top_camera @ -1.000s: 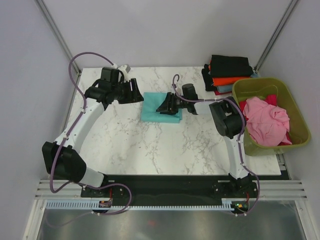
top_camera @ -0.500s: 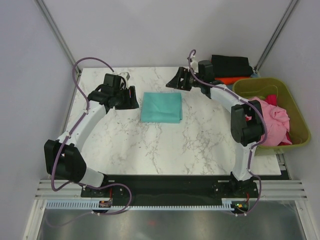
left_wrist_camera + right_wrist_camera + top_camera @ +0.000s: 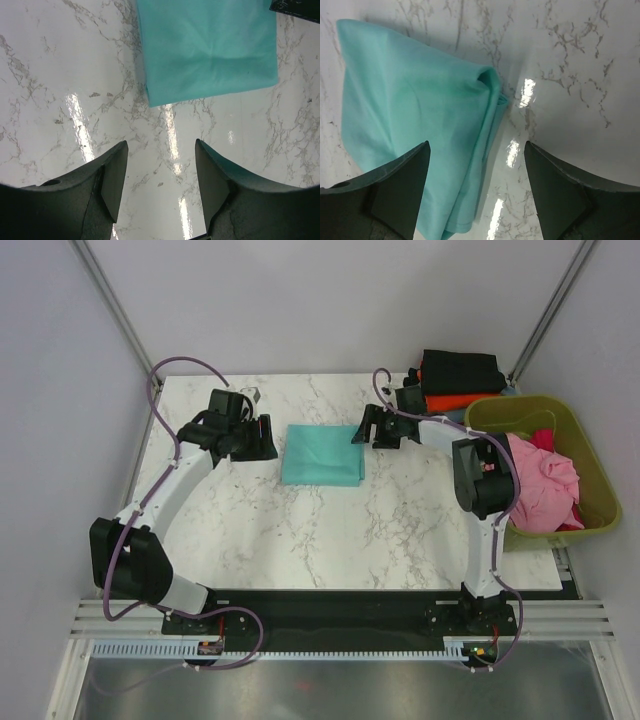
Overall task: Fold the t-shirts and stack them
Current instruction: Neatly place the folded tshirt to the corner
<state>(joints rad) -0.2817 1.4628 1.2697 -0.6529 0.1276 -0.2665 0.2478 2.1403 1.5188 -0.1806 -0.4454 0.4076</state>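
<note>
A teal t-shirt (image 3: pixel 323 454) lies folded into a flat rectangle on the marble table; it also shows in the left wrist view (image 3: pixel 207 47) and the right wrist view (image 3: pixel 415 125). My left gripper (image 3: pixel 268 437) is open and empty just left of it. My right gripper (image 3: pixel 362 430) is open and empty over its right edge, where the folded layers show. A stack of folded black, orange and red t-shirts (image 3: pixel 455 385) sits at the back right. A pink t-shirt (image 3: pixel 543 480) lies crumpled in the tub.
An olive-green plastic tub (image 3: pixel 590 470) stands at the right edge of the table. The marble table (image 3: pixel 300 530) has bare surface in front of the teal shirt. Grey walls stand close on both sides.
My right gripper left the top of the teal shirt, swung up toward the back, then came down beside the shirt's right edge. My left gripper drew back slightly to the left.
</note>
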